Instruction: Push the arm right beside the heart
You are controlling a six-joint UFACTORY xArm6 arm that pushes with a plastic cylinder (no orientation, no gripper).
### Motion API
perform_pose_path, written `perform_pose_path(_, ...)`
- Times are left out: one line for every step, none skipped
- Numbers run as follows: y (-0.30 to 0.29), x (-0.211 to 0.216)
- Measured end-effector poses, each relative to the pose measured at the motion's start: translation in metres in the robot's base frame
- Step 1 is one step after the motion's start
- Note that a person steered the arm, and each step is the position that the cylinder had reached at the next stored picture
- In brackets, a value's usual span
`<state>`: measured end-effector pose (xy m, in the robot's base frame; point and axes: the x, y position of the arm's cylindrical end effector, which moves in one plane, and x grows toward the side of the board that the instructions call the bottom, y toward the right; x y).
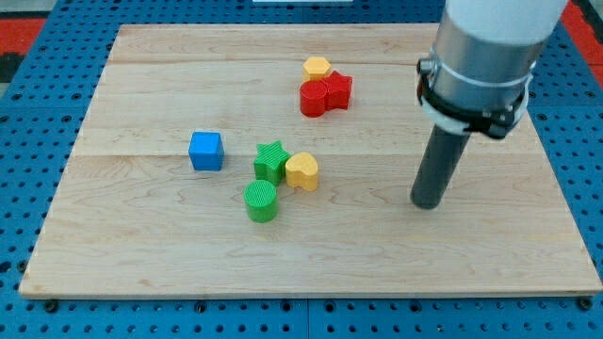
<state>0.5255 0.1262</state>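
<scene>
My arm enters from the view's top right, grey cylinder body with a black clamp ring, dark rod hanging near-vertical. My tip (427, 203) sits on the view's right side, touching nothing.

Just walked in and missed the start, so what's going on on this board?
A robot arm is sliding my tip across the wooden board, aiming to stop beside the yellow heart. My tip stands well to the view's right of it, touching no block. The heart touches the green star.
</scene>
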Motion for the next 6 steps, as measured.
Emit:
perform_pose_path(-0.043,0.016)
perform_pose_path(-0.09,0.015)
perform_pose_path(-0.094,-0.037)
perform_pose_path(-0.089,-0.068)
perform_pose_path(-0.086,-0.066)
perform_pose_path(-0.084,-0.066)
